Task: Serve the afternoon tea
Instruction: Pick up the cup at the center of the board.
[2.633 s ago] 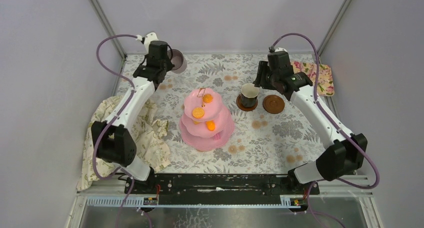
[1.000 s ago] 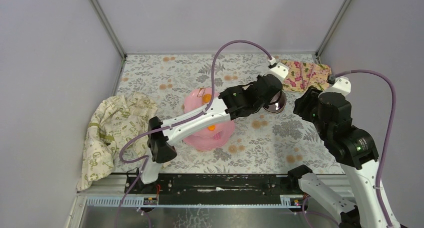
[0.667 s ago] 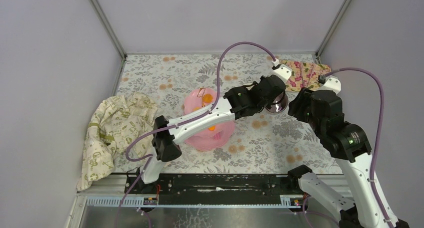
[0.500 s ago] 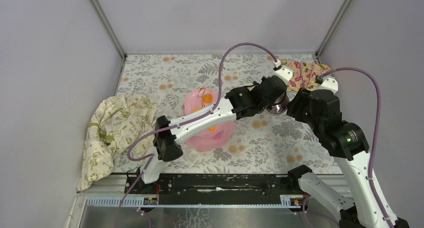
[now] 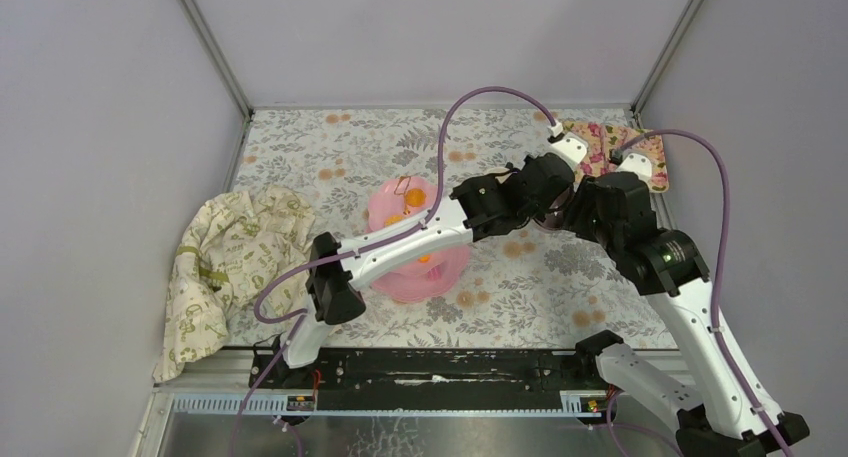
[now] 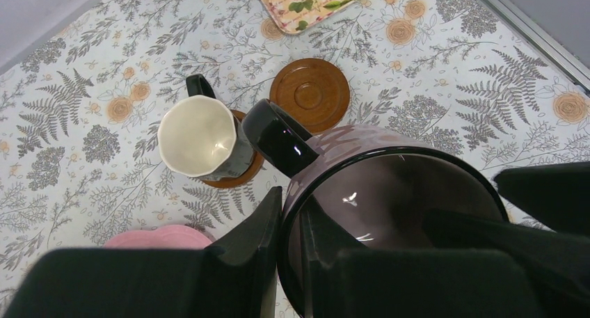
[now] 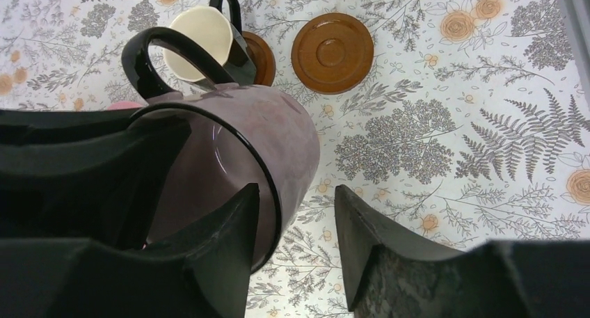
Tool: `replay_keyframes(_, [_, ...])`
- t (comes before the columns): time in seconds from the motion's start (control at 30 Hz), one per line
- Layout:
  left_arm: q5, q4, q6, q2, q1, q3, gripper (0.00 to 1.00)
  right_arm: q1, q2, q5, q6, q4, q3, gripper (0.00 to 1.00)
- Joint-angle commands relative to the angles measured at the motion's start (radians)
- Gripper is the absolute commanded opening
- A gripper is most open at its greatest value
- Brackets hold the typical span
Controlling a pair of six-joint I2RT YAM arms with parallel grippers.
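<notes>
Crumpled leaf-print cloth (image 5: 235, 267) at near left of bench (image 5: 520, 287). Pink cake stand (image 5: 435, 277) mid-bench, left arm stretched across it, partly hiding tiers. Left fingers (image 6: 261, 234) clamped on rim of mauve mug (image 6: 389, 193), one inside, one outside, mug held above bench. Right fingers (image 7: 365, 241) apart at mug's side; contact unclear. Beyond: cream-lined mug (image 6: 198, 136) on saucer (image 6: 233, 181), bare saucer (image 6: 309, 94) beside, floral tray (image 6: 306, 1) at far right. Second ago right arm stood off to right; now closed in on mug.

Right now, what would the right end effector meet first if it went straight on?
Probably the purple mug in the left end effector; its rim lies between the right end effector's jaws.
</notes>
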Motion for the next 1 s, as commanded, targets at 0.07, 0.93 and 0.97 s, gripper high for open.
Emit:
replay_keyframes(0.07, [-0.045, 0.113, -0.024, -0.073, -0.032, -0.019, 0.00, 0.007, 0.048, 0.018, 0.021, 0.061, -0.004, 0.43])
replay_keyframes(0.93, [-0.294, 0.355, -0.034, -0.210, -0.072, -0.295, 0.54, 0.007, 0.127, 0.083, 0.073, 0.097, -0.009, 0.00])
replay_keyframes(0.97, [-0.295, 0.361, -0.031, -0.214, -0.071, -0.294, 0.54, 0.007, 0.127, 0.085, 0.073, 0.096, -0.006, 0.00])
